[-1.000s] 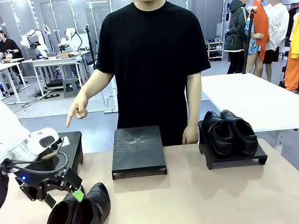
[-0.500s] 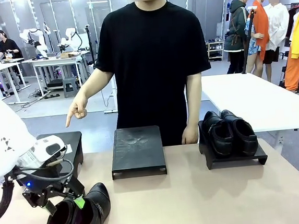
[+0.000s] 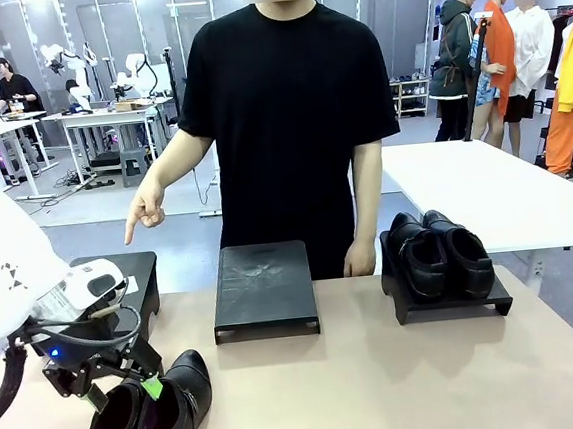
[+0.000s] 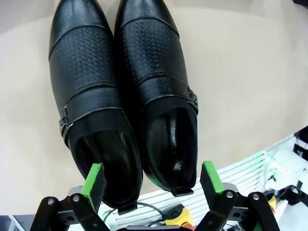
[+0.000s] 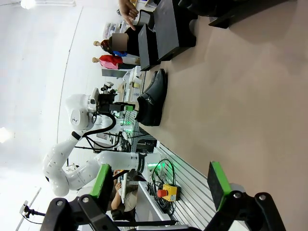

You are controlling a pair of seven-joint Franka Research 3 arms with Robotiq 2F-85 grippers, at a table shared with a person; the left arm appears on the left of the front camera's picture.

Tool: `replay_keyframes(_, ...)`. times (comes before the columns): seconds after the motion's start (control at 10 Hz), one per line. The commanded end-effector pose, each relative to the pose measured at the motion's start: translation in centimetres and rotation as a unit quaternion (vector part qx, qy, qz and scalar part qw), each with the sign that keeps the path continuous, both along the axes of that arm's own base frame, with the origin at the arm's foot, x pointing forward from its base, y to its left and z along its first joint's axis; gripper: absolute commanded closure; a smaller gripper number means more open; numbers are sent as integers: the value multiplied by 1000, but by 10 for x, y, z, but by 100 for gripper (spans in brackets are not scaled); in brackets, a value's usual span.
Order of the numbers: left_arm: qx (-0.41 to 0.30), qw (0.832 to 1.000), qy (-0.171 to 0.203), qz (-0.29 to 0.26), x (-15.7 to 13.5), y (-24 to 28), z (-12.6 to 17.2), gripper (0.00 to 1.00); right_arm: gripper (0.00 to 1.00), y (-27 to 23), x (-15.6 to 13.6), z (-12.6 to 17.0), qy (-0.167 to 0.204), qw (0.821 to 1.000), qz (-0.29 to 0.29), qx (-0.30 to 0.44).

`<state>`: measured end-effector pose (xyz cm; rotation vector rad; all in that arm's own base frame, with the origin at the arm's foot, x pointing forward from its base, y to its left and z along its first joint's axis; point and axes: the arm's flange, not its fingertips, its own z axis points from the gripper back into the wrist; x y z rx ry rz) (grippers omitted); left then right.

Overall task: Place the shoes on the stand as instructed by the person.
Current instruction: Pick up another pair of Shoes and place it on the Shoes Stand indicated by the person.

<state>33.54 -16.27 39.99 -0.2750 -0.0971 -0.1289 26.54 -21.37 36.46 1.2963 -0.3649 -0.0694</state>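
As the person (image 3: 289,124) points, left gripper (image 4: 153,176) hangs spread above the shoes (image 4: 154,82).

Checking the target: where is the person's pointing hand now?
Front view, left side: the pointing hand hovers above the leftmost black stand, beyond the left pincer.

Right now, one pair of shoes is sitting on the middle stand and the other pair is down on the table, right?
Not quite. The middle stand is bare. That pair of shoes sits on the right-hand stand, as the front view shows. The other pair is down on the table, just as you said.
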Motion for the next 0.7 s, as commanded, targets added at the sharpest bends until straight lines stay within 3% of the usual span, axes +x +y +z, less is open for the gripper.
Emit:
replay_keyframes(0.0, 8, 1000, 6, 7, 2, -13, -15, 0, 0, -3, -2, 1, -1, 1000, 9, -3)
replay_keyframes(0.6, 68, 995, -4, 73, 1, -18, -48, 0, 0, -3, -2, 1, -1, 1000, 9, -3)
